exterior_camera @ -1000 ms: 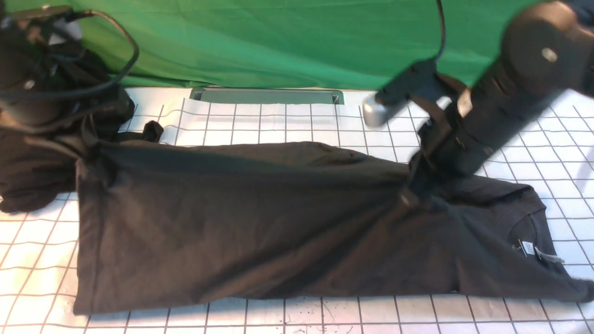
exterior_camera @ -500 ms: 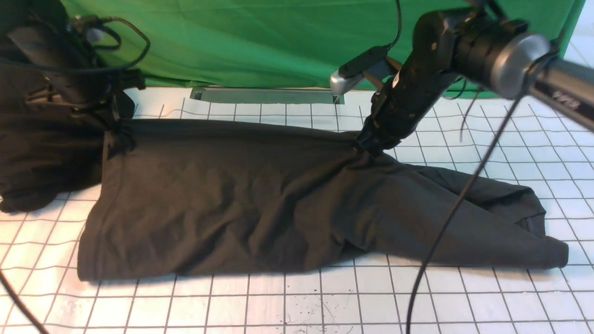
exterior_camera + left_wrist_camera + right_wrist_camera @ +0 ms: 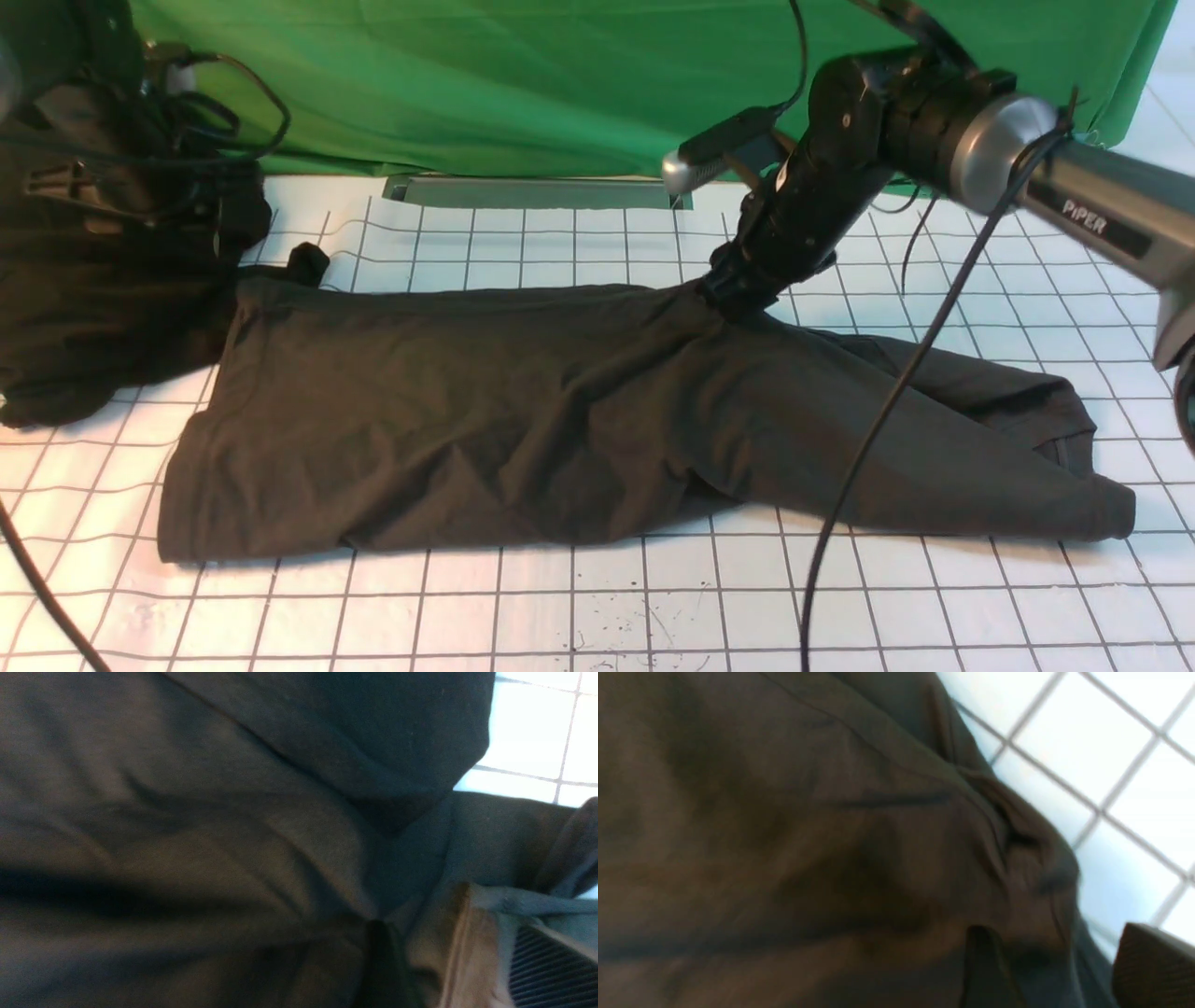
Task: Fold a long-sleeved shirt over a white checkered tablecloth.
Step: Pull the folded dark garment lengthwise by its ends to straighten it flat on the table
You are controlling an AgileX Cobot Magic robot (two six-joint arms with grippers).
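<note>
Here's the long-sleeved shirt, lying flat across the middle of the checkered tablecloth that covers the table. It's folded lengthwise into one long dark band. It runs from the robot's left, where its far corner meets a black heap of cloth, right over to the other side. There the neck opening lies covered near the end. Wrinkles fan across the middle, and the near edge lies uneven on the grid.

Over on the right, the right arm reaches in and down to the shirt's far edge, just past halfway along. The cloth rises to a small peak at its tip. In the wrist view the right fingers stand apart with a bunched fold of shirt between them. A sliver of white tablecloth shows beside one finger, so they're parted with nothing pinched.

On the left, the left arm sits against the black heap at the shirt's far left corner, dark on dark and hard to pick out from the front. Its wrist view helps: the left fingers, one with a ribbed pad, are spread wide. A hemmed edge of the shirt lies loose in the gap.

A black cable hangs across the shirt's right half, with the green backdrop behind.
</note>
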